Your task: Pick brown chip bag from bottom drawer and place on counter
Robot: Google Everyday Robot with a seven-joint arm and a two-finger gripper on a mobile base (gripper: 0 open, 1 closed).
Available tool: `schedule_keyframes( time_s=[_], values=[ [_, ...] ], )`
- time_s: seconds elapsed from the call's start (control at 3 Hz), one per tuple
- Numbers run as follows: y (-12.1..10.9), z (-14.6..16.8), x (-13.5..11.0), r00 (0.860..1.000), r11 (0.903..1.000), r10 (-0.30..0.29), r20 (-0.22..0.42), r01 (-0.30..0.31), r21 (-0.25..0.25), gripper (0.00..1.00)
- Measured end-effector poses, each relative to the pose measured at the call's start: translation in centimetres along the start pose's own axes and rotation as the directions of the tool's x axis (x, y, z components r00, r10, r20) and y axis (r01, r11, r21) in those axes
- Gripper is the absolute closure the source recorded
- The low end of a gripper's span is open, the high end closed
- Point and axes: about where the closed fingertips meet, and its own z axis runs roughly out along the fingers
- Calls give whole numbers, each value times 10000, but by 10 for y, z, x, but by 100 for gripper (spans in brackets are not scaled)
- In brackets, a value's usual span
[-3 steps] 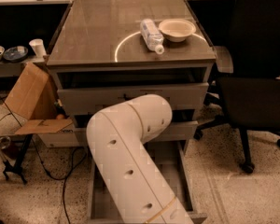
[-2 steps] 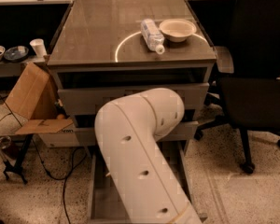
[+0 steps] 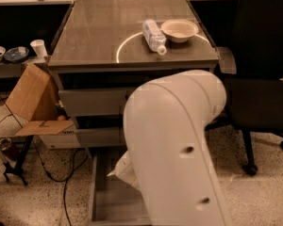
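The bottom drawer [image 3: 100, 199] is pulled open at the foot of the grey cabinet; the part of its grey inside that shows is bare. The brown chip bag is hidden or out of view. The counter [image 3: 99, 32] is the glossy cabinet top with a pale ring mark. My white arm [image 3: 174, 145] fills the middle and lower right and bends down over the drawer. My gripper is partly hidden behind the arm, somewhere low by the drawer.
A clear plastic bottle [image 3: 153, 36] lies on the counter beside a cream bowl [image 3: 179, 29]. A tan cardboard box [image 3: 30, 100] leans left of the cabinet. Cables [image 3: 61, 173] trail on the floor. A black office chair [image 3: 264, 79] stands right.
My arm has swung to the right and closer to the camera, covering more of the upper drawers and the open drawer's right side. The counter items have not moved.
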Motion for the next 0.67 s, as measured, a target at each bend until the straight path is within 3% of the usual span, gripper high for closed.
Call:
schedule_keyframes(
  time_s=[0.33, 0.67],
  values=[
    [7, -66, 10, 9993, 9995, -198, 301, 191, 235, 100],
    [23, -130, 36, 9844, 9853, -1704, 446, 1700, 144, 100]
  ],
)
